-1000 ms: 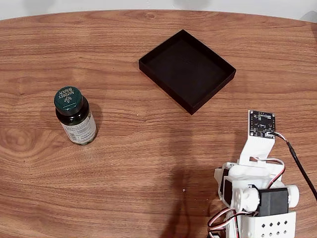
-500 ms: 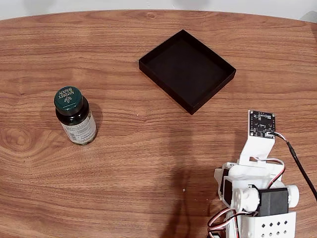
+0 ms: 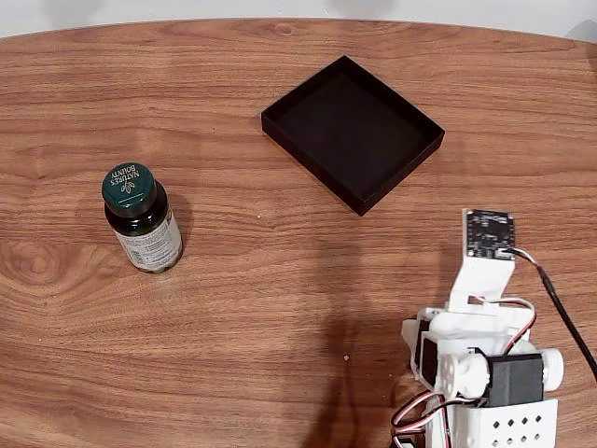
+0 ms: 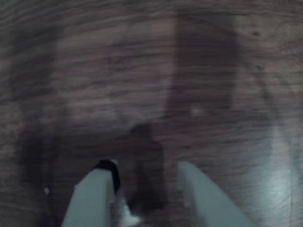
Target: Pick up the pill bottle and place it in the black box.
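Observation:
The pill bottle [image 3: 142, 217] stands upright on the wooden table at the left of the fixed view, with a dark green cap and a white-and-green label. The black box [image 3: 353, 132], a shallow square tray, lies empty at the upper middle, far from the bottle. My arm [image 3: 480, 359] is folded at the bottom right, well away from both. In the blurred wrist view my gripper [image 4: 144, 168] points down at bare wood close below. Its two pale fingers [image 4: 94, 194] stand apart with nothing between them.
A small black circuit board on a white bracket [image 3: 489, 233] rides on the arm, with a black cable [image 3: 564, 313] running off to the right. The wooden table [image 3: 280, 308] stretches bare between bottle, box and arm.
The arm's bracket with the circuit board has shifted slightly left. Bottle and box have not moved.

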Tool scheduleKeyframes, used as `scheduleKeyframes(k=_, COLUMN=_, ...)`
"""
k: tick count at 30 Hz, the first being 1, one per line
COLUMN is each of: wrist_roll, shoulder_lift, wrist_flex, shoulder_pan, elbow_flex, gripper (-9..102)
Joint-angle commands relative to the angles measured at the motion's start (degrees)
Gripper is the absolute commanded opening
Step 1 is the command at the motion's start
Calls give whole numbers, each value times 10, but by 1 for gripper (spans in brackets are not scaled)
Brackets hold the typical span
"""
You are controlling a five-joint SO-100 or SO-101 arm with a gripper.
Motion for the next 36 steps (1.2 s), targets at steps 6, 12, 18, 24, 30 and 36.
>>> scheduleKeyframes(k=6, wrist_roll=-4, shoulder_lift=1, wrist_flex=-83, shoulder_pan=-19, elbow_flex=-6, gripper=23)
scheduleKeyframes(k=12, wrist_roll=-12, shoulder_lift=-49, wrist_flex=-177, shoulder_pan=-68, elbow_flex=-6, gripper=26)
scheduleKeyframes(k=18, wrist_roll=-5, shoulder_lift=-150, wrist_flex=-283, shoulder_pan=-126, elbow_flex=-6, gripper=27)
scheduleKeyframes(k=24, wrist_roll=-12, shoulder_lift=-202, wrist_flex=-368, shoulder_pan=-201, elbow_flex=-6, gripper=27)
scheduleKeyframes(k=30, wrist_roll=-27, shoulder_lift=-257, wrist_flex=-464, shoulder_pan=-287, elbow_flex=-6, gripper=27)
scheduleKeyframes(k=36, wrist_roll=-47, shoulder_lift=-320, wrist_flex=-566, shoulder_pan=-362, elbow_flex=-8, gripper=28)
